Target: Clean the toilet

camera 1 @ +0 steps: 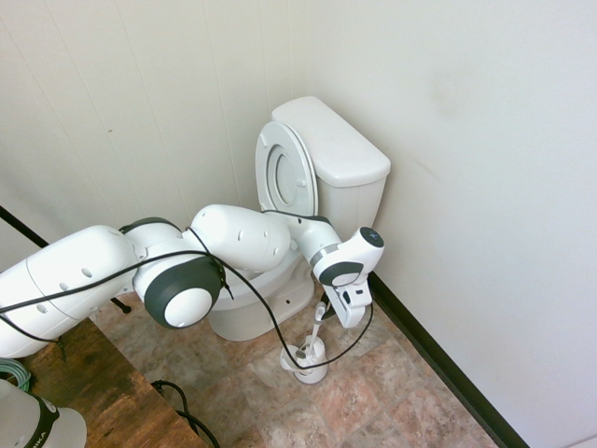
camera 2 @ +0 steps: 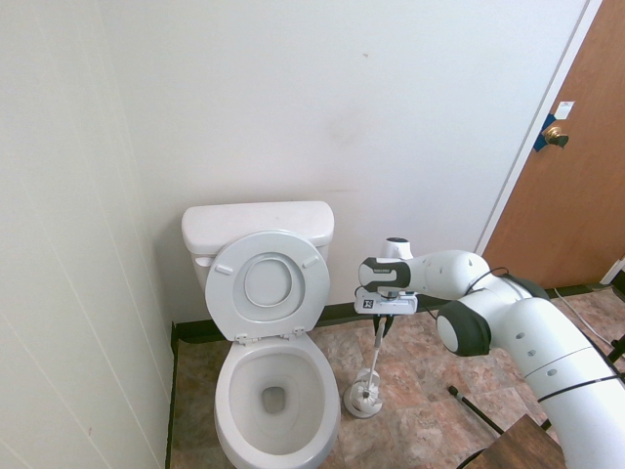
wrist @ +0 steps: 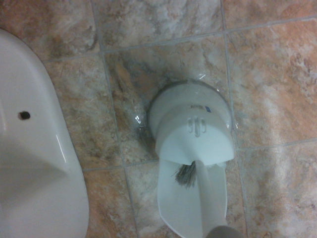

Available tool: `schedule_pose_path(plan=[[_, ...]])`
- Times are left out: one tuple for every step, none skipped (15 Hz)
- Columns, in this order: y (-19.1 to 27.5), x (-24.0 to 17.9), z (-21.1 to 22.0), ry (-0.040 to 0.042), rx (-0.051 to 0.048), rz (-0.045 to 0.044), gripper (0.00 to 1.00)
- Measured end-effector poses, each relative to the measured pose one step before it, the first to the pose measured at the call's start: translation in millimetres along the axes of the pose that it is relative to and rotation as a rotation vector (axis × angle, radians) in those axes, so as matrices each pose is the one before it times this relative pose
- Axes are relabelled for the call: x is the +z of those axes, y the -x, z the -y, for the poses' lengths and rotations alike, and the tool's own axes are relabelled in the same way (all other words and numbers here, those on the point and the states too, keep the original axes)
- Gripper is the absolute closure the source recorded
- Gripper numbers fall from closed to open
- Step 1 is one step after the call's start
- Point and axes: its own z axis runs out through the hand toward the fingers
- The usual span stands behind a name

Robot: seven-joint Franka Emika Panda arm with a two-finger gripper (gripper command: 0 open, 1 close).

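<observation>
Mottled floor tiles [camera 2: 420, 391] run up to pale walls [camera 2: 342, 117]. Beside them stands the toilet [camera 2: 229, 408], seat [camera 2: 311, 297] raised, presumably so I can scrub its bowl. My jaws [camera 2: 382, 326] are clamped on the brush [camera 2: 374, 362] by its upper handle, which leaves the bristles [wrist: 186, 174] free below, at the mouth of their holder [camera 2: 362, 402]. Its small label [wrist: 200, 107] is too blurred for me to read.

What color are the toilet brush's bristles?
Gray bristles, best seen in the wrist view.
</observation>
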Motion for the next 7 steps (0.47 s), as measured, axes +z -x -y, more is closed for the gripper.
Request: schedule_pose_path(plan=[[-3.7,3.24,0.74,0.00755,0.01184,0.00954,1.0],[-2.98,2.97,0.97,0.00695,0.01052,0.00867,1.0],[-1.5,2.66,1.49,0.00517,0.00705,0.0061,1.0],[-0.41,0.22,2.11,-0.00207,0.00505,0.00237,1.0],[0.49,-1.65,0.93,-0.00246,0.00332,-0.00085,1.0],[1.08,-0.4,0.71,0.00157,0.00157,-0.00237,1.0],[1.93,0.57,1.09,0.00184,0.00085,-0.00068,1.0]])
